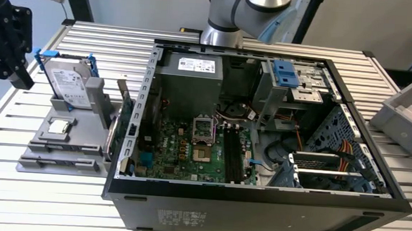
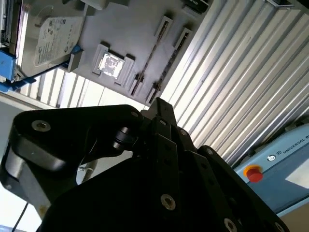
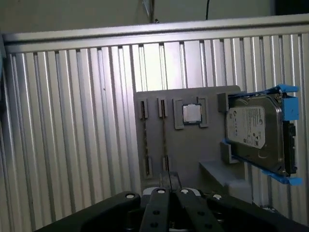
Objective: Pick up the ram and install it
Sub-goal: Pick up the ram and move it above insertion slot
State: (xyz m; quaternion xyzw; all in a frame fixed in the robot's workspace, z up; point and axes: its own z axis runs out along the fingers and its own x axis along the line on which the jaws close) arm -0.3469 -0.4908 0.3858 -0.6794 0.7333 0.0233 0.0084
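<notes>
The ram (image 3: 163, 140) is a thin dark stick standing on edge in the slot of the grey holder (image 3: 193, 150) closest to the processor chip; its edge also shows in the second wrist view (image 2: 150, 50). My gripper (image 3: 169, 178) hangs above the holder's front edge with its black fingers pressed together and nothing between them. In the second wrist view the gripper (image 2: 159, 104) tapers to a point over the slatted table. In the exterior view the gripper (image 1: 19, 77) hovers at the far left, above and apart from the holder (image 1: 65, 139). The open computer case (image 1: 258, 199) lies to the exterior view's right of the holder.
A silver hard drive in a blue frame (image 1: 68, 83) stands upright at the back of the holder, and a processor chip (image 3: 192, 114) lies beside the slots. A green card (image 1: 120, 121) stands between holder and case. The motherboard (image 1: 189, 152) lies inside the case. Grey bins (image 1: 409, 120) sit at the exterior view's right.
</notes>
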